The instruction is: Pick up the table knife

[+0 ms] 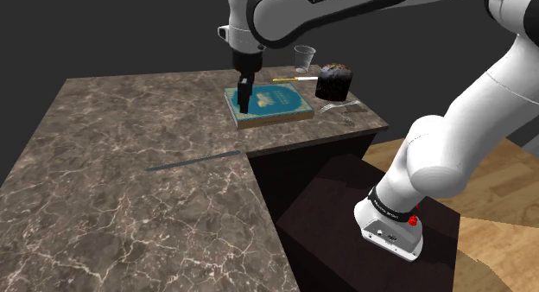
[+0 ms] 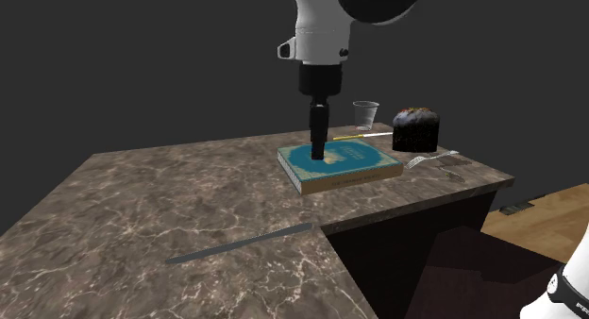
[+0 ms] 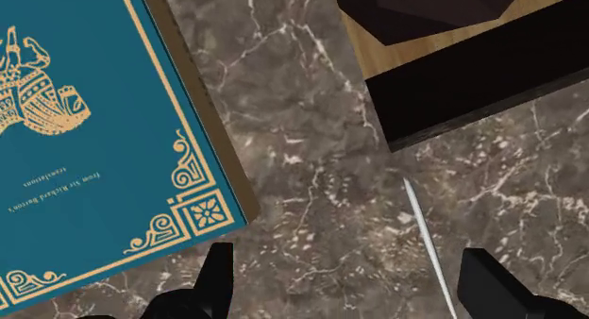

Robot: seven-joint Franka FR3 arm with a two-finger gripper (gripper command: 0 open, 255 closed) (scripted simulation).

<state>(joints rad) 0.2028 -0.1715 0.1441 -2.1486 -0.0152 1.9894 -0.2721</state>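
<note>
Tabletop (image 1: 121,126): brown marble with a notch cut into its edge, and it carries everything. White arm (image 1: 285,14) reaches over the far part, jaws pointing down and hanging above the marble by a corner of the teal book (image 1: 278,102).

Beyond the book stand a dark round cake (image 1: 335,81) and a clear cup (image 1: 304,59).

Table knife (image 1: 194,161) is thin and grey. It lies flat on bare marble with one end near the notch's inner corner, well apart from the book.

Jaws are released: the black fingers (image 3: 215,279) stand wide apart and grip nothing. In the wrist view the knife (image 3: 429,246) lies on the marble below, in the gap between the fingers. It sits much closer to one finger than the other, off the jaws' midline, and is untouched.
</note>
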